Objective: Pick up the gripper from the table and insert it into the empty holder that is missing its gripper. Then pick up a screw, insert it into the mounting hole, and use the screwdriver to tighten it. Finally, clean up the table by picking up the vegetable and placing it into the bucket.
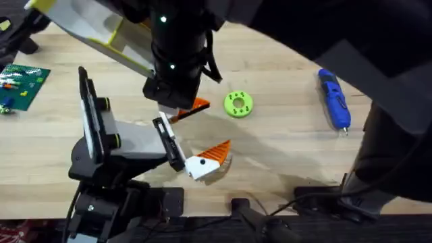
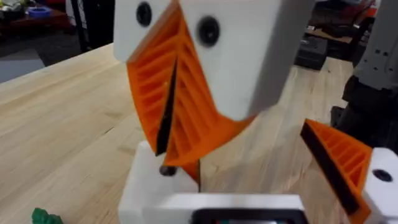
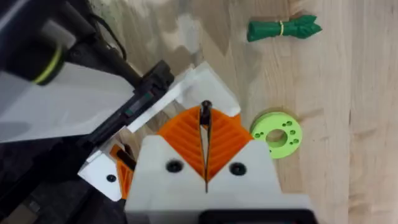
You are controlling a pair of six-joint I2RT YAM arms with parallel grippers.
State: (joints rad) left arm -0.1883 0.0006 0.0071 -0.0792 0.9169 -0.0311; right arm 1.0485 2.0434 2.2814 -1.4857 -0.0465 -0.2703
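Table (image 1: pixel 283 162): still cluttered, so by my reading you are mid-task.

Left gripper (image 1: pixel 172 145): fingers spread well apart along the black rail (image 3: pixel 134 102), nothing between them. It looks to be the holder being fitted. One orange finger (image 1: pixel 214 154) sits at the near end of the rail.

Right gripper (image 3: pixel 205 112): orange pads pressed flat together, tips down on the white block of the gripper (image 3: pixel 217 87) at the far end of the rail. That part looks seated, so count the insertion as likely done. There is a small dark spot at the tips, either a screw or the mounting hole. You cannot tell which.

Screwdriver (image 1: pixel 334 100): lying alone, well apart from both arms, so tightening is not yet begun.

Green disc (image 1: pixel 237 104): just beside the work.

Vegetable (image 3: pixel 283 28): loose on the wood beyond the disc. The bucket step is left.
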